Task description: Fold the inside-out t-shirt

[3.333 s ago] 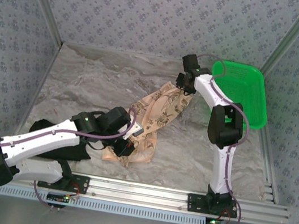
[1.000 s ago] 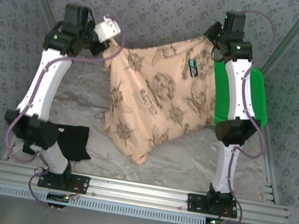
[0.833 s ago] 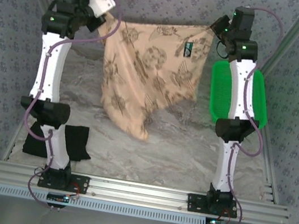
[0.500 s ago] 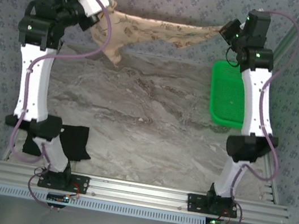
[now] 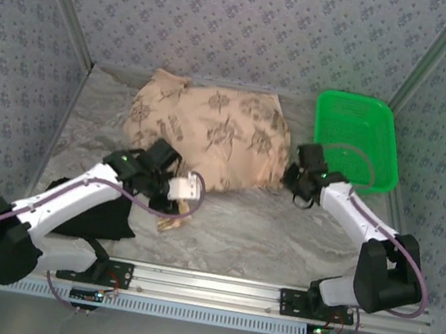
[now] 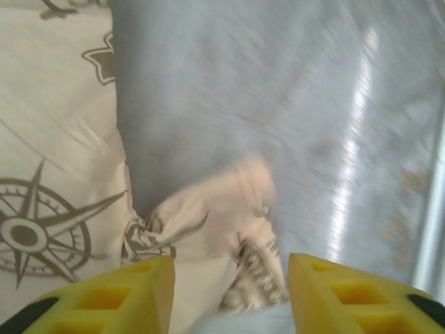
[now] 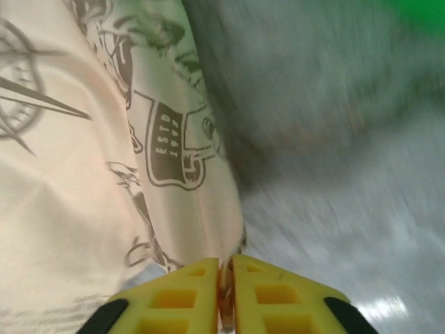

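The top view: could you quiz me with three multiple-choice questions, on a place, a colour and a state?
1. Where is the green basket? A) far right of the table B) near left C) dead centre
2. The garment at the near left is: A) white B) red C) black
3. The t-shirt is: A) hanging in the air B) lying on the table C) in the basket
Answers: A, it sits by the far right wall; C, it is plain black; B, it lies spread on the tabletop.
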You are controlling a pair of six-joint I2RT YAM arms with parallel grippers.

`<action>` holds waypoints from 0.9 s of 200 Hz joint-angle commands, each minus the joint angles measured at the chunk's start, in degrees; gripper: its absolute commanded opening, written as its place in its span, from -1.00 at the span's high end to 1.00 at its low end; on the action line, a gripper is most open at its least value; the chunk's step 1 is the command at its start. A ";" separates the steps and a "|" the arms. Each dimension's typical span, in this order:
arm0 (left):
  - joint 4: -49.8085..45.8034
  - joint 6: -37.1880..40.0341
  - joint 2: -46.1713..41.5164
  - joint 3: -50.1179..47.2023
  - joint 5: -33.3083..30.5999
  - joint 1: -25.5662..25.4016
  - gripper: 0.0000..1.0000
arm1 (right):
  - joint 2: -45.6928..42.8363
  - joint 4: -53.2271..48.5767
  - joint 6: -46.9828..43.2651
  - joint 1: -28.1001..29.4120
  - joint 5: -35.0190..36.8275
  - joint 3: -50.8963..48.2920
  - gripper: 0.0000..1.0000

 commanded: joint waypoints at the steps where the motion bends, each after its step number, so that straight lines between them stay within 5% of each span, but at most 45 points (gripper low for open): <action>1: -0.15 -8.98 -0.88 0.45 -2.02 -3.74 -0.02 | -6.99 1.43 6.14 0.35 4.59 -6.41 0.60; 29: 4.77 -13.03 -6.57 2.49 -1.35 -1.96 -0.30 | -11.13 -1.86 4.76 0.50 7.60 -7.58 0.27; 72: 10.98 -34.16 -4.04 9.34 2.33 13.71 -0.60 | -9.95 -1.82 -2.02 2.03 7.72 -0.34 0.13; 94: 10.33 -44.59 3.19 14.58 3.78 21.01 -0.61 | -1.99 1.14 -7.80 5.07 1.77 5.57 0.12; 138: 10.18 -53.45 18.44 20.77 -9.19 28.50 -0.62 | 19.79 3.22 -16.45 3.99 -6.83 23.01 0.15; 180: 10.22 -56.76 34.32 30.87 -14.09 34.20 -0.52 | 34.23 -4.50 -28.50 1.99 8.35 41.10 0.15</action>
